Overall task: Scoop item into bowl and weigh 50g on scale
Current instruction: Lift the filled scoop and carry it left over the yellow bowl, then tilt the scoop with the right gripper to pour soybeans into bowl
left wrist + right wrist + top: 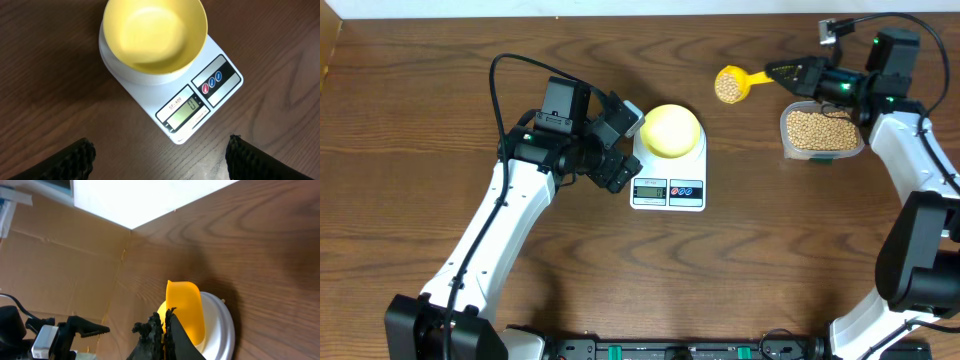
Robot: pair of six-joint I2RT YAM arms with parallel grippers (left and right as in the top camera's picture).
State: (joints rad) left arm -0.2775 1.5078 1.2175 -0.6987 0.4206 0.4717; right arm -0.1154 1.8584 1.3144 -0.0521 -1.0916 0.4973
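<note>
Currently, right gripper (786,73) clamped on yellow scoop (732,84) heaped with beans (727,90); left gripper (624,146) spread wide beside scale (669,192) bearing bowl (670,130)

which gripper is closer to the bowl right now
Left. The left gripper is open right beside the bowl on the scale. The right gripper is well away on the bowl's other side, near the tub, shut on the scoop handle.

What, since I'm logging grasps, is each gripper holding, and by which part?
Right gripper: the scoop, by its handle. Left gripper: nothing; its jaws stand open.
</note>
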